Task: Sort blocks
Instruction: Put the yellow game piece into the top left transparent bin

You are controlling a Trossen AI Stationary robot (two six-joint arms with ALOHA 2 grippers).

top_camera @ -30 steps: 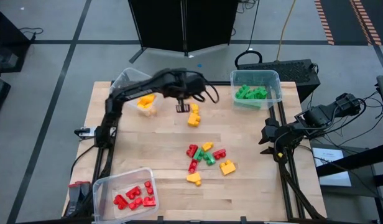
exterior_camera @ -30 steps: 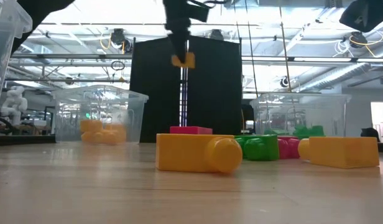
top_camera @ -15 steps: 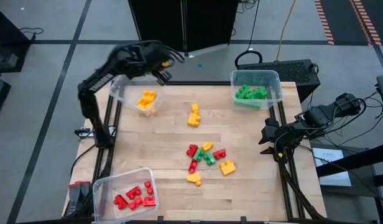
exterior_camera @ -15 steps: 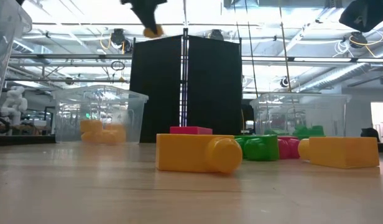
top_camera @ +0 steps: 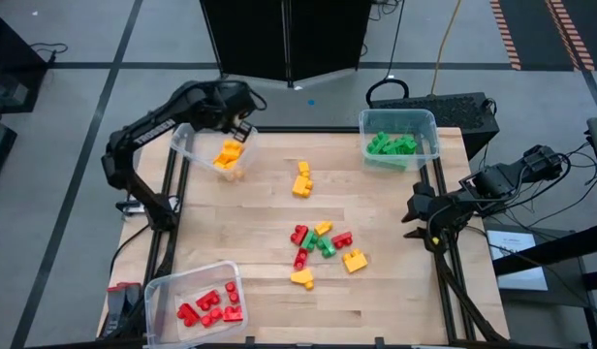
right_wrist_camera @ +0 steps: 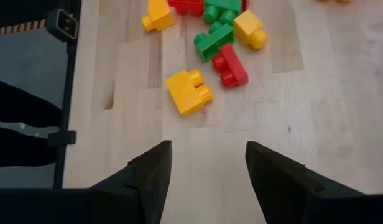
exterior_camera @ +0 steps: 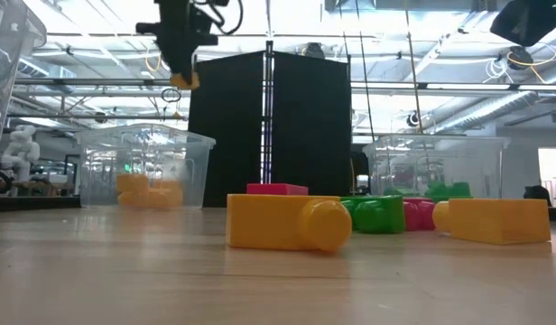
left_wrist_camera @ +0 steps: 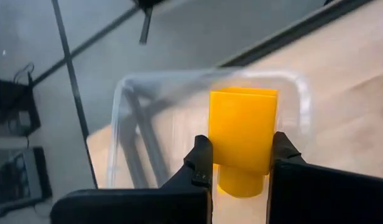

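Yellow studded plastic brick [left_wrist_camera: 242, 134] we see clamped in left pincer [left_wrist_camera: 239, 163] above clear plastic bin [top_camera: 197, 145]; right pincer [right_wrist_camera: 204, 163] apart, parked at surface [top_camera: 395, 252] edge.

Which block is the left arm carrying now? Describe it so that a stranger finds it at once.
Look at the clear bin of yellow blocks at the table's far left corner. The left gripper hangs above it, shut on a yellow block. Unlike its neighbours in the bin, this one is held in the air.
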